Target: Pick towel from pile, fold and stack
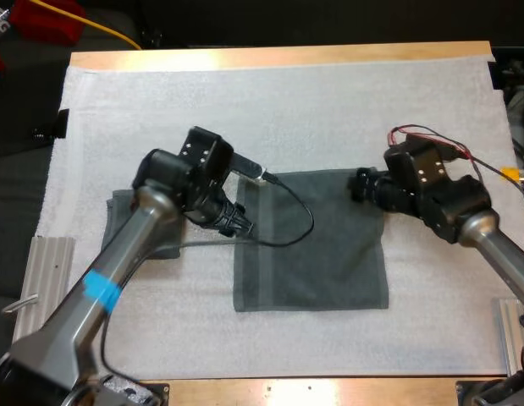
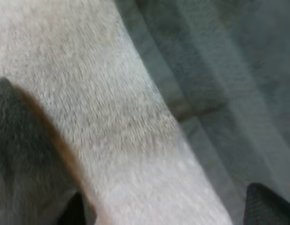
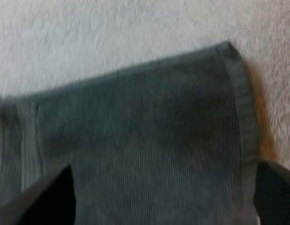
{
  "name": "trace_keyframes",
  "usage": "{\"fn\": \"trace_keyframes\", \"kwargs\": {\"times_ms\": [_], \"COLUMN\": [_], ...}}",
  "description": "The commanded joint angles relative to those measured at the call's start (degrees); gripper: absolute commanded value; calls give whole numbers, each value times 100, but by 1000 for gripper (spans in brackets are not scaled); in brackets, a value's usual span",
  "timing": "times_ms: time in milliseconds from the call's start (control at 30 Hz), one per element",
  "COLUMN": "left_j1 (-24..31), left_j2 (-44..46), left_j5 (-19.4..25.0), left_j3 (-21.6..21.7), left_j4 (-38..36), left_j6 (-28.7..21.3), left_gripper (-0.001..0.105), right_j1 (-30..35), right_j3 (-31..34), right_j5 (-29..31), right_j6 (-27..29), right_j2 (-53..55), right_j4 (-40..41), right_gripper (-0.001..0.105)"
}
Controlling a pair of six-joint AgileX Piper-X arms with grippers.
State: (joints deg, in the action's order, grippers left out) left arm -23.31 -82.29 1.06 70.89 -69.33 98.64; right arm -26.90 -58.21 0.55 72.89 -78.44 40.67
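I see left pincer (image 1: pixel 243 225) apart at edge of spread towel (image 1: pixel 317 254) | right pincer (image 1: pixel 360 184) apart over its corner | second towel (image 1: pixel 122 211) left of left pincer, on white mat (image 1: pixel 245 101)

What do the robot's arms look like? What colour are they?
Both arms are shiny grey tubes with chunky black joints. The left arm has a band of blue tape and a thin black cable. The right arm has red wires on top. The left claw and right claw are black.
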Motion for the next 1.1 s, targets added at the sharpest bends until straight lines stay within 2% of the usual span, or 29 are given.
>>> {"fn": "trace_keyframes", "kwargs": {"times_ms": [0, 167, 333, 467, 600, 733, 1067], "left_j1": [1, -16, -16, -16, -16, -16, -16], "left_j2": [196, 891, 1792, 2437, 3092, 3570, 4355], "left_j5": [-55, -143, -351, -508, -865, -1201, -1255], "left_j3": [-4, -200, -715, -1102, -1416, -1590, -1626], "left_j4": [-83, -232, -262, -262, -243, -284, -868], "left_j6": [53, 218, 515, 770, 1080, 1310, 1385], "left_gripper": [66, 66, 66, 66, 66, 66, 66], "right_j1": [24, 24, 24, -28, -193, -422, -829], "right_j3": [-11, -11, -11, -11, 91, 347, 1034], "right_j5": [-142, -304, -464, -521, -568, -568, -583], "right_j6": [217, 464, 597, 620, 620, 525, -271], "right_j2": [154, 560, 904, 1201, 1541, 1943, 2996], "right_j4": [258, 1041, 1674, 1907, 2014, 2171, 2175], "right_gripper": [75, 75, 75, 75, 75, 75, 75]}}
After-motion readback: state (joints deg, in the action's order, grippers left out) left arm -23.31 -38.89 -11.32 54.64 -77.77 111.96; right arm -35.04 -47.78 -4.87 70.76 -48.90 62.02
